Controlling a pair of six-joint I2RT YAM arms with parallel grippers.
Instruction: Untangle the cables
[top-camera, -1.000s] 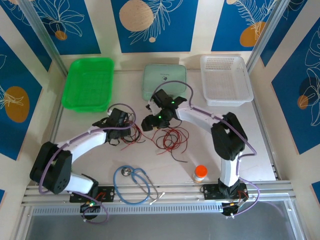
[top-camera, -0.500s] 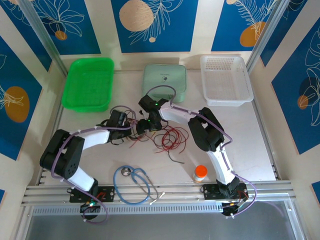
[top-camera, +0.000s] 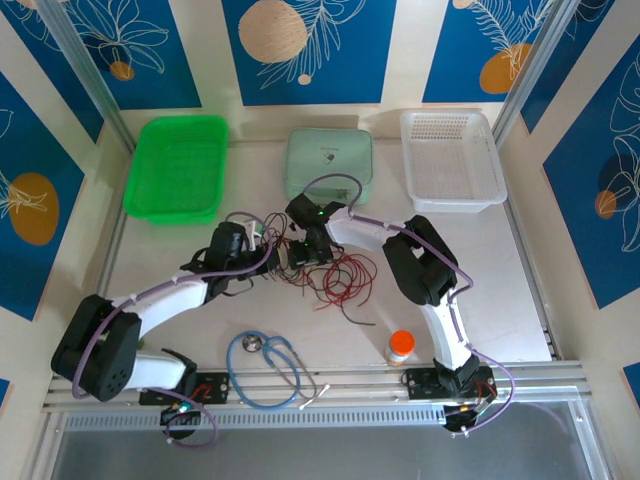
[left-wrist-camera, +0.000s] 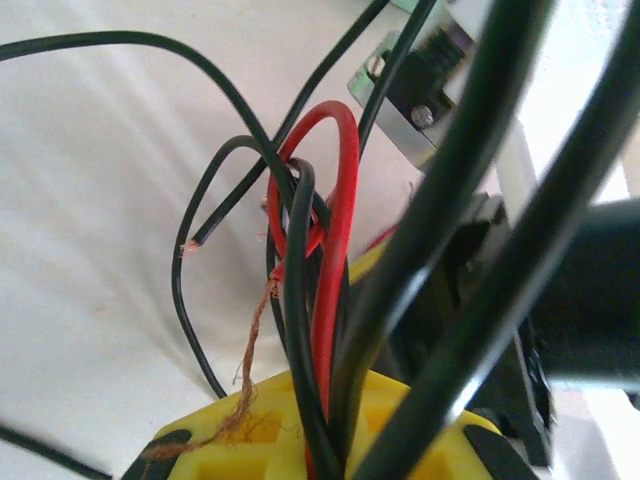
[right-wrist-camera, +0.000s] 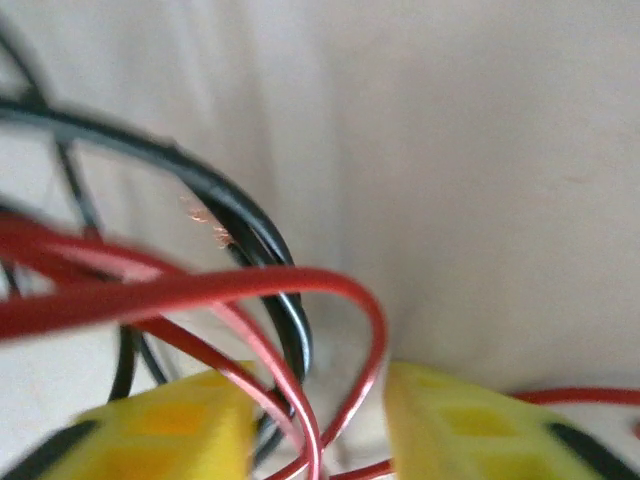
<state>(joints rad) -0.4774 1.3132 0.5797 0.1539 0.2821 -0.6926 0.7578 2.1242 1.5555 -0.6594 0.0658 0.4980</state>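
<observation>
Wrist view: left gripper (left-wrist-camera: 330, 442) clamps cables (left-wrist-camera: 346, 200), frayed strand (left-wrist-camera: 252, 345)

The cables (left-wrist-camera: 343, 200) are glossy, smooth plastic with frayed copper ends; the table (left-wrist-camera: 80, 200) looks matt.

Pale cream worktop (top-camera: 500, 290), walls (top-camera: 310, 50) of blue panels with white leaf drawings and tan and orange discs, cream strips between, aluminium rail (top-camera: 520, 375) along near edge
</observation>
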